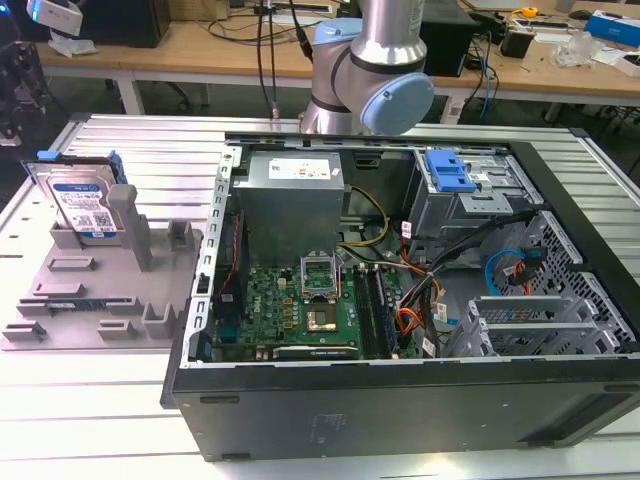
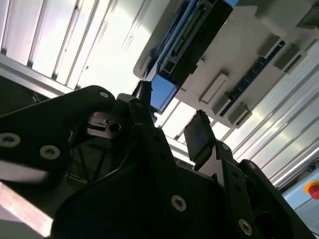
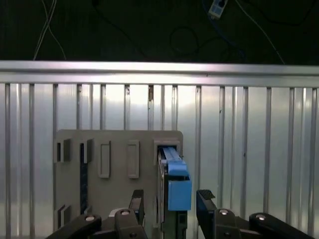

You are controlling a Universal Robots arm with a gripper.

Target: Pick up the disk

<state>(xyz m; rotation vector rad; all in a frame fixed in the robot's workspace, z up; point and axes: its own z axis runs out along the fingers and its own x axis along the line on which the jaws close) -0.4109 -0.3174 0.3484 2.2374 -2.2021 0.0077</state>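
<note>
Gripper [image 3: 170, 198] stands open and empty, the edge-standing disk [image 3: 177, 184] in its tray [image 3: 114, 144] lying ahead, lengthwise in line with the finger gap.

The disk [image 1: 85, 205] stands in the tray [image 1: 90, 300], beside the computer case [image 1: 400, 410].

Disk [image 1: 85, 203] lower edge hidden in grey tray [image 1: 95, 300] slot.

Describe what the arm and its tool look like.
The arm is a silver metal tube with grey joint housings and a round pale-blue cap. In the second wrist view the tool is black: flat linkage plates with silver screws, ending in two narrow fingers.
</note>
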